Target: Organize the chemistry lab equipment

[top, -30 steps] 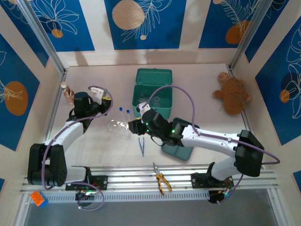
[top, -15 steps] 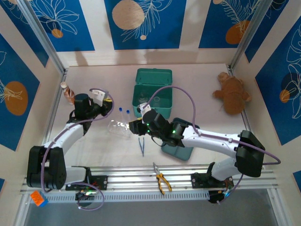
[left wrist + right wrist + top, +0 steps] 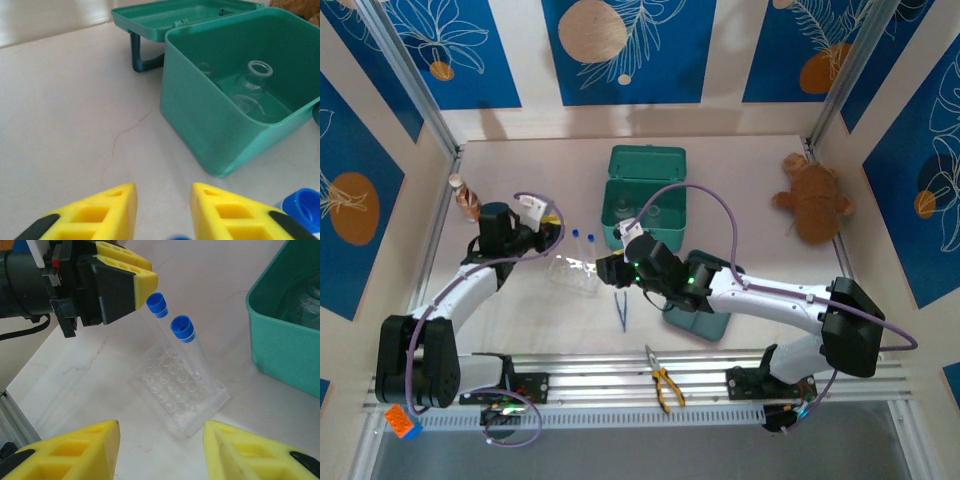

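Two test tubes with blue caps (image 3: 156,302) (image 3: 182,327) lean in the clear tube rack (image 3: 180,390), which lies left of centre on the table (image 3: 575,272). My left gripper (image 3: 542,235) is at the nearer tube's cap, its yellow fingers (image 3: 142,280) beside it. Seen from its own wrist, the left gripper (image 3: 164,187) is open, with that blue cap (image 3: 177,237) low between the fingers. My right gripper (image 3: 161,425) hovers open over the rack's near end (image 3: 605,268), holding nothing. Clear flasks (image 3: 255,80) stand inside the open green box (image 3: 645,235).
Blue tweezers (image 3: 622,310) lie near the rack. Yellow-handled pliers (image 3: 663,385) rest by the front rail. A brown plush toy (image 3: 815,200) sits at the right wall and a small brown bottle (image 3: 463,195) at the left. A teal lid (image 3: 700,320) lies under the right arm.
The left gripper's jaws have parted from the tube cap and its wrist has shifted slightly. The right arm has held its place over the rack.
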`<state>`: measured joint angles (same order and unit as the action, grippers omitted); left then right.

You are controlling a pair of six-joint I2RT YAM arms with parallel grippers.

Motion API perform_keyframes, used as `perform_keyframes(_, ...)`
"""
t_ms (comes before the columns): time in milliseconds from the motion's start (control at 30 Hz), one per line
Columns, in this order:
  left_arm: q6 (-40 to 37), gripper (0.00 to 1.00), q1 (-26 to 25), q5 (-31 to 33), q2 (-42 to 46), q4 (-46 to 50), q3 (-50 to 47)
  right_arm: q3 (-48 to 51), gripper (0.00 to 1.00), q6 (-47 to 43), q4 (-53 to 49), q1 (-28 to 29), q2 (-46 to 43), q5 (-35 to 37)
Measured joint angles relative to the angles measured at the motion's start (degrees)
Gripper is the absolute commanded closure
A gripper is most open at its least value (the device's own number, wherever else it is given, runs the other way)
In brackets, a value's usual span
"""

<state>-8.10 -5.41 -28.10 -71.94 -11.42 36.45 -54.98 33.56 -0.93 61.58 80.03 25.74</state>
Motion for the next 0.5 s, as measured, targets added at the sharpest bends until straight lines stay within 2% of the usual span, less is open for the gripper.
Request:
perform_keyframes(133,-0.1,0.57,0.0,-0.1,0.7,1.5,0.0,0.0,0.52,0.0,0.0,0.0,0.0,0.0)
perform_keyframes(300,0.0,0.54,0.0,0.2,1.4,3.9,0.3,0.0,0.51,0.0,-0.2,0.0,0.0,0.0)
perform_keyframes(500,0.1,0.51,0.0,1.4,1.4,9.1,5.4,0.0,0.51,0.0,-3.1,0.3,0.0,0.4)
